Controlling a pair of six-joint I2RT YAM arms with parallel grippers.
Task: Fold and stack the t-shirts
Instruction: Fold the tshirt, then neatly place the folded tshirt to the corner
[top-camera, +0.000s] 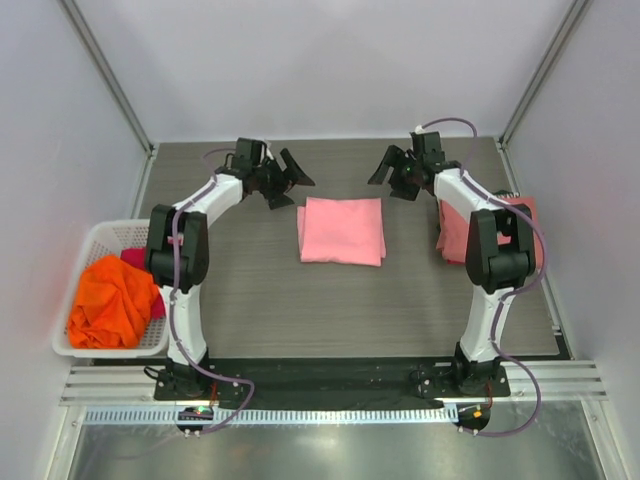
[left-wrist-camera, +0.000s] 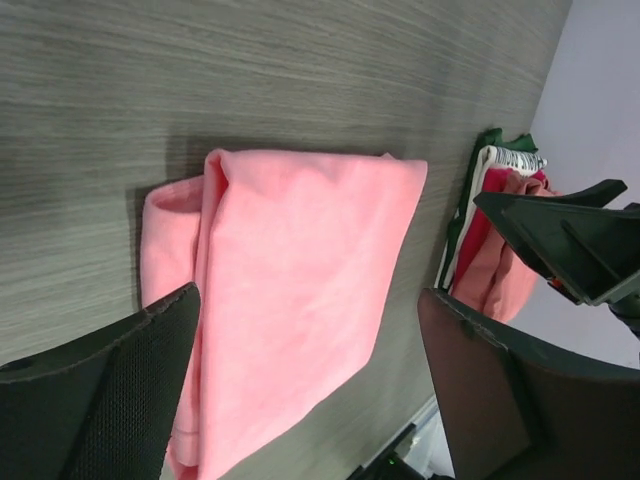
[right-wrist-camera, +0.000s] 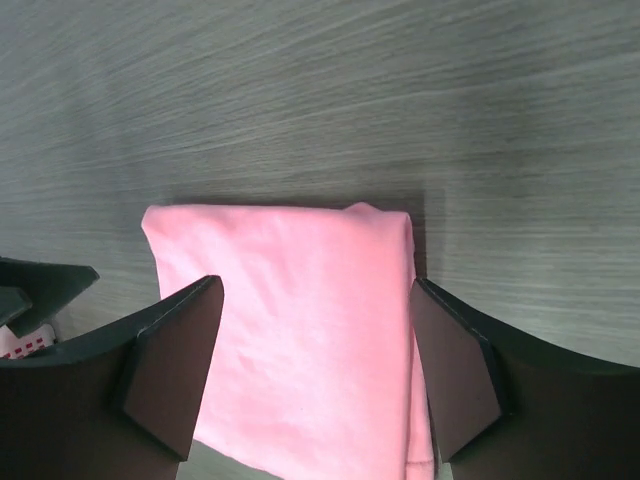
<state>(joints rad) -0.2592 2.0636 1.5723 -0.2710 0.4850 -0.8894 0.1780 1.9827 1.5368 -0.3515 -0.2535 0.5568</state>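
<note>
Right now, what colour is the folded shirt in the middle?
The shirt is light pink; top view.

Left claw (top-camera: 290, 186) and right claw (top-camera: 390, 184) — both wide open, far forward, tips angled inward toward each other

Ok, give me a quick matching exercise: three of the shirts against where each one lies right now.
Things:
1. light pink t-shirt
2. orange t-shirt
3. salmon-red t-shirt

Places:
a. bunched up in the white basket
b. at the right edge of the table
c. folded flat at the middle of the table

Pairs: 1-c, 2-a, 3-b.
</note>
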